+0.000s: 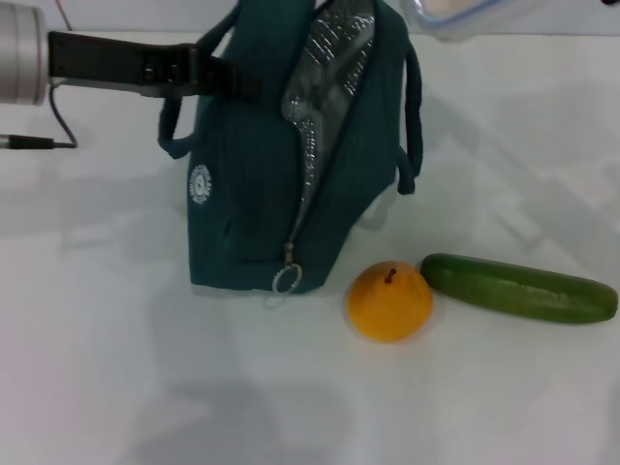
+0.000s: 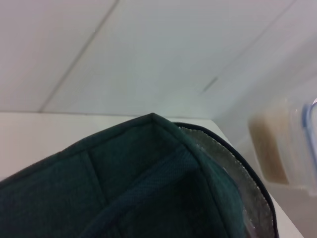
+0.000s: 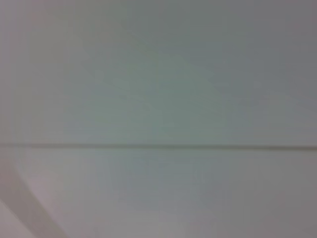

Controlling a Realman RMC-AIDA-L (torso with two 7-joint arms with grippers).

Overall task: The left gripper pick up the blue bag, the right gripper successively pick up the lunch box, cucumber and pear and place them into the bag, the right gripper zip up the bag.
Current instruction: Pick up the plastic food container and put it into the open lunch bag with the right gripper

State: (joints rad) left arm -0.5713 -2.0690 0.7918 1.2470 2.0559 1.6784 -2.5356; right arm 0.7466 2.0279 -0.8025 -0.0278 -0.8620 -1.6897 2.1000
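Teal fabric: the blue bag point(image 1: 262, 165) stands unzipped on the desk point(image 1: 116, 368), its upper edge clamped, apparently, by the left pincer point(image 1: 218, 76) (pear point(image 1: 389, 301) and cucumber point(image 1: 518, 288) beside it); the lunch box point(image 1: 455, 17) hangs above.

My left gripper point(image 1: 218, 76) grips the blue bag point(image 1: 262, 174) at its left top edge, pear point(image 1: 389, 301) then cucumber point(image 1: 518, 288) to its right, lunch box point(image 1: 465, 17) above behind.
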